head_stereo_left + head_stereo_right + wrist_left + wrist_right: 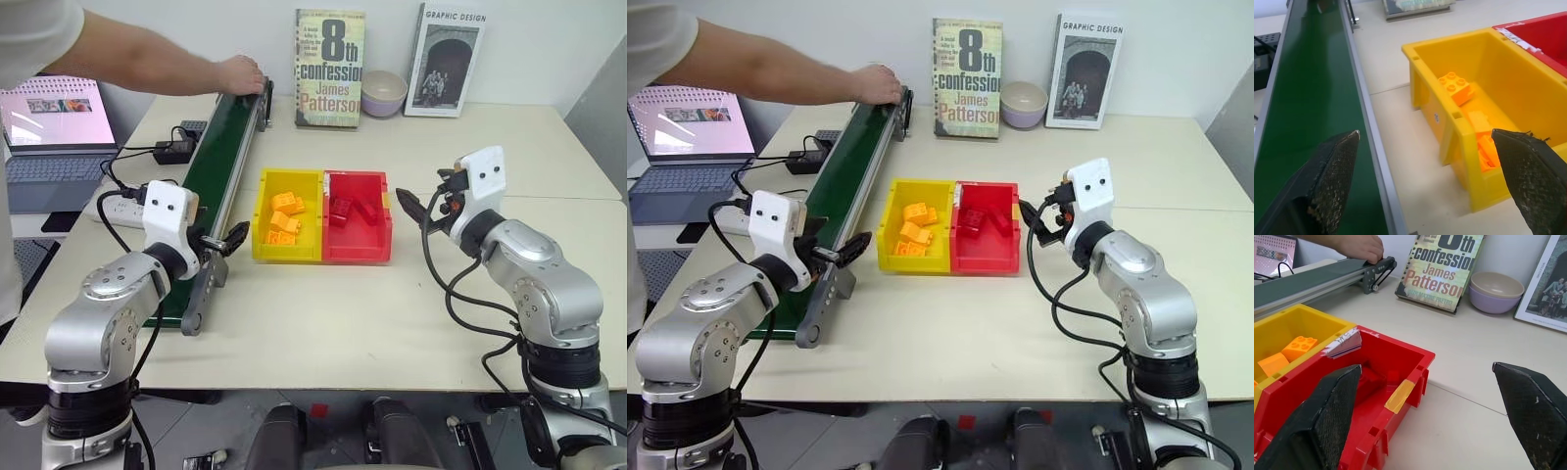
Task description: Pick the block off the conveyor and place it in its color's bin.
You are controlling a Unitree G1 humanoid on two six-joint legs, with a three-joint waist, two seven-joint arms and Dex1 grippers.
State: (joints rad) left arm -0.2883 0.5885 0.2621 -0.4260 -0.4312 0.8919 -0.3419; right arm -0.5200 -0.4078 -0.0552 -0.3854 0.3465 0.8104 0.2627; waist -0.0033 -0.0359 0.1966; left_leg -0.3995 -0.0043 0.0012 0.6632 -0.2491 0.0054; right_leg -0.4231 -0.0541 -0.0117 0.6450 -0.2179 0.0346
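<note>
Pale beige tabletop [441,157] runs back to a white wall, and the red bin [358,231] serves as the landmark at its middle. That bin is an open-topped rectangular tray of glossy moulded plastic, with a strip of yellow tape on one rim and a scrap of white paper tucked at a corner. Inside it lie small bright red studded bricks [342,209], hard-edged and shiny; whether any of them is the task's block cannot be told. Joined to the bin's left side is a yellow tray [288,227] of the same shape, holding orange-yellow studded bricks [286,203]. Left of both trays runs the conveyor [221,157], a long smooth dark green belt between grey metal rails, with no block visible on it. A person's hand [240,74] rests on its far end.

Behind the bin stand a book [329,69] reading "8th confession James Patterson", a lavender bowl [384,93] with a cream inside, and a book [446,59] titled "GRAPHIC DESIGN". An open laptop [54,137] sits far left.

The left gripper [221,241] hovers beside the conveyor's near end, its textured black fingers spread wide and empty. The right gripper [419,205] hangs just right of the bin, likewise wide and empty.
</note>
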